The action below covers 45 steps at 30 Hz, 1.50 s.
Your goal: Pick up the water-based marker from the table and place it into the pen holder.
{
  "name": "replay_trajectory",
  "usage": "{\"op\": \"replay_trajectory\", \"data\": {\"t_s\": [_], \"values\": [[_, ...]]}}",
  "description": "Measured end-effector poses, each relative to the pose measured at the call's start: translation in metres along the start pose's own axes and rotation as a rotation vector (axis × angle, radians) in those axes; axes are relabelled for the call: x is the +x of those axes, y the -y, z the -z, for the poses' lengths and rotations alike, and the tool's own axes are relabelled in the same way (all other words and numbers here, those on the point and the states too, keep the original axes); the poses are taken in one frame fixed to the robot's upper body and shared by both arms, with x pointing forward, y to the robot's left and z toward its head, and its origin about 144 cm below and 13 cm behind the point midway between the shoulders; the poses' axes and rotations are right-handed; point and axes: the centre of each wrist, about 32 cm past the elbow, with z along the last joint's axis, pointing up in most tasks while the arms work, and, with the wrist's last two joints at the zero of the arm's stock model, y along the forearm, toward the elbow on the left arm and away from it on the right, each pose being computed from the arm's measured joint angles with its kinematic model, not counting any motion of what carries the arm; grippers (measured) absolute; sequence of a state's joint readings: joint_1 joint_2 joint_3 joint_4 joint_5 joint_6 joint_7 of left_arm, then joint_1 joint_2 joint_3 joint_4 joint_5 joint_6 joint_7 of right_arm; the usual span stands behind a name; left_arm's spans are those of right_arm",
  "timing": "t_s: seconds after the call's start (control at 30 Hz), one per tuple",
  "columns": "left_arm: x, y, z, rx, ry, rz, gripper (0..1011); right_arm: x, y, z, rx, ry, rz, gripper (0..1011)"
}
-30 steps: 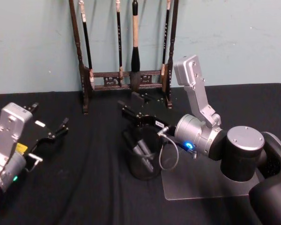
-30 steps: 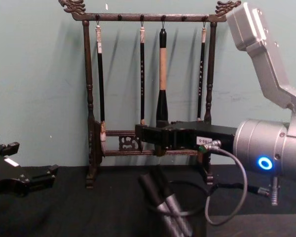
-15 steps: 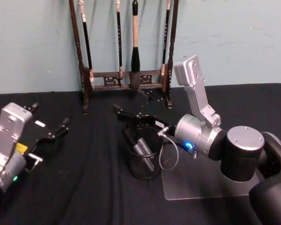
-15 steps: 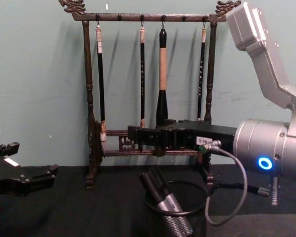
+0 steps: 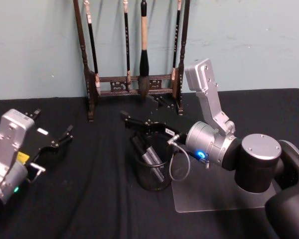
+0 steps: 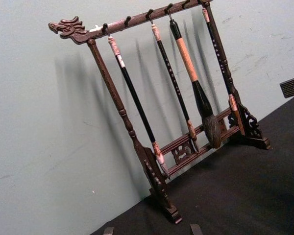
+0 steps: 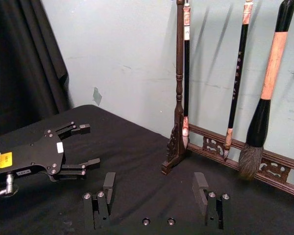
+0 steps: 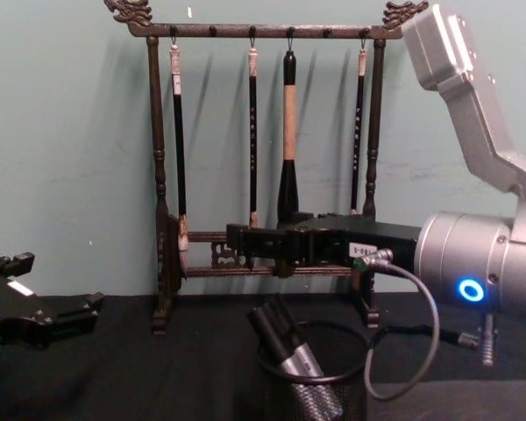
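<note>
The pen holder (image 5: 152,175), a short black mesh cup, stands mid-table on the black cloth of the table (image 5: 89,194). The water-based marker (image 5: 149,155), grey with a black cap, leans inside it; the chest view shows the marker (image 8: 291,353) poking above the holder's rim (image 8: 355,374). My right gripper (image 5: 142,113) hovers just above and behind the holder, open and holding nothing; in its wrist view the right gripper (image 7: 154,190) has nothing between its fingers. My left gripper (image 5: 54,133) rests open at the table's left, apart from the holder.
A tall dark wooden brush rack (image 5: 134,79) hung with calligraphy brushes stands at the back against the wall, just behind the right gripper. A clear plate (image 5: 209,196) lies under the right arm. Bare black cloth lies between the left gripper and the holder.
Over the last second my right gripper opened fully above the holder and the marker settled lower inside it. Nothing has moved in the last half second.
</note>
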<state>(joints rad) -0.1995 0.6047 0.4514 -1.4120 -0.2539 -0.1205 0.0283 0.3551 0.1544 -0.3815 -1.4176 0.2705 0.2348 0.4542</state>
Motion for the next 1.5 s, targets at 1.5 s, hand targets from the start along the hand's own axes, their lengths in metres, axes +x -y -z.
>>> {"op": "replay_trajectory", "data": {"t_s": [1.5], "values": [[0.000,0.000,0.000,0.000,0.000,0.000,1009,0.042,0.048,0.039,-0.154,0.009,0.514,1002]]}}
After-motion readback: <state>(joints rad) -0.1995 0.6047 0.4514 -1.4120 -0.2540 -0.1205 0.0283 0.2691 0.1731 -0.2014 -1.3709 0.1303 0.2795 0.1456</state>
